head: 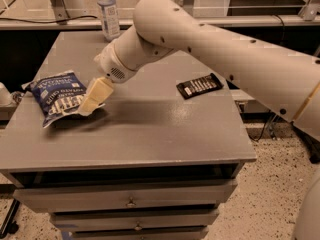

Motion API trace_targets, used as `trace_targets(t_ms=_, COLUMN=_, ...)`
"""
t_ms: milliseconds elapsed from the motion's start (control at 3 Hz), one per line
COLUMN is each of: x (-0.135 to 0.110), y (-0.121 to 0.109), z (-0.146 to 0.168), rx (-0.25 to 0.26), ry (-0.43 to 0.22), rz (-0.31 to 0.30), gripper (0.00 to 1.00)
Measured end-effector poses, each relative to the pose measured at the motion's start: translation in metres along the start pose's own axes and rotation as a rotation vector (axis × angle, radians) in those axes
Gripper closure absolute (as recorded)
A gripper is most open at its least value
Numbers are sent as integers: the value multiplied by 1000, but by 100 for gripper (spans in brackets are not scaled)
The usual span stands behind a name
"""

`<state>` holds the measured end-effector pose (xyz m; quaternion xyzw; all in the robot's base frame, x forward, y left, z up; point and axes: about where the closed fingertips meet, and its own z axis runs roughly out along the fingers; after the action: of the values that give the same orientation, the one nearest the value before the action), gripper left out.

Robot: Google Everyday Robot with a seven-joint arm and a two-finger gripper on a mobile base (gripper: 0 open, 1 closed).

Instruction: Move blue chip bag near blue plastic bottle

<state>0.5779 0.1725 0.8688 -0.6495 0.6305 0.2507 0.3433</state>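
Note:
The blue chip bag (57, 98) lies flat on the left part of the grey table top (150, 129), dark blue with white lettering. The blue plastic bottle (108, 13) stands upright at the table's far edge, clear with a pale label and white cap. My gripper (95, 98) hangs from the large white arm, its cream fingers pointing down-left over the bag's right edge. The bottle is well beyond the bag, toward the back.
A flat black bar-shaped packet (199, 86) lies right of centre on the table. The table has drawers (130, 201) below its front edge. A counter and cables run behind the table. Speckled floor shows at the right.

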Motion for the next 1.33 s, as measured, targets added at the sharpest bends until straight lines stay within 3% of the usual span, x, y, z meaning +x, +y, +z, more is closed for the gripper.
trace_targets(t_ms=667, x=0, y=11, z=31, rx=-21, ry=-4, rz=35, gripper=41)
trace_targets(t_ms=1333, x=34, y=-5, z=-6, rx=43, ry=63, rz=88, gripper=87)
